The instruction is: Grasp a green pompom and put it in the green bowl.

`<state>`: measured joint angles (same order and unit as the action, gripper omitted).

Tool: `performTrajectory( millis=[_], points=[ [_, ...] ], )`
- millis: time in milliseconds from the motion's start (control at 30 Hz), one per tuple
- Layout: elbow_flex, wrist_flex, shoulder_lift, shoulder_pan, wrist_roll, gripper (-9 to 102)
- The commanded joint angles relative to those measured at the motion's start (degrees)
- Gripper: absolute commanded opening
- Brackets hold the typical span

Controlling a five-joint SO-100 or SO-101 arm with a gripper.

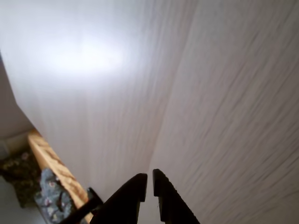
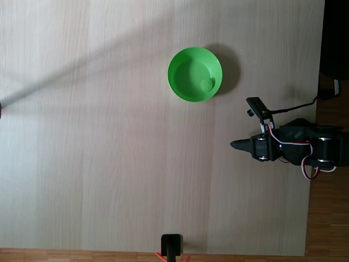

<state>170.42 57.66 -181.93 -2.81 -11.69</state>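
— Tool (image 1: 149,179) first: in the wrist view its 2 black fingers come up from the bottom edge with only a thin slit between the tips, nothing between them. Their lower parts are cut off by the frame.

— And in the fixed view?

— From above, the black tool (image 2: 237,144) shows as a dark point at the right side of the pale wood-grain counter (image 2: 109,153). The arm (image 2: 305,147) behind it, with white and red wires, folds back to the counter's right edge. The jaws cannot be told apart from that angle.

— Where is the pompom?

— The tiny fuzzy bright-green pompom (image 2: 206,84) lies inside the round, smooth bright-green plastic bowl (image 2: 180,68), toward its lower right wall. Green on green, so it is faint, more a small bump than a clear ball.

— How far is the bowl from the tool?

— Well apart; the bowl sits up and to the left of it.

— Anything else hard to read?

— The wrist view is blurred, with glare on the counter (image 1: 224,116). At its lower left a light wooden strip (image 1: 49,161) and some patterned fabric (image 1: 49,198) are cut off. A small black object (image 2: 172,245) at the bottom edge of the fixed view is unclear.
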Motion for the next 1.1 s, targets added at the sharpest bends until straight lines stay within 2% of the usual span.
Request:
performTrajectory(
  millis=[0,600,1067],
  points=[
    [0.1,-0.6,-0.8,1.5,-0.4,0],
    [3.3,-0.4,-1.6,1.8,-0.4,0],
    [4.8,0.3,-9.7,2.2,-0.4,0]
  ],
)
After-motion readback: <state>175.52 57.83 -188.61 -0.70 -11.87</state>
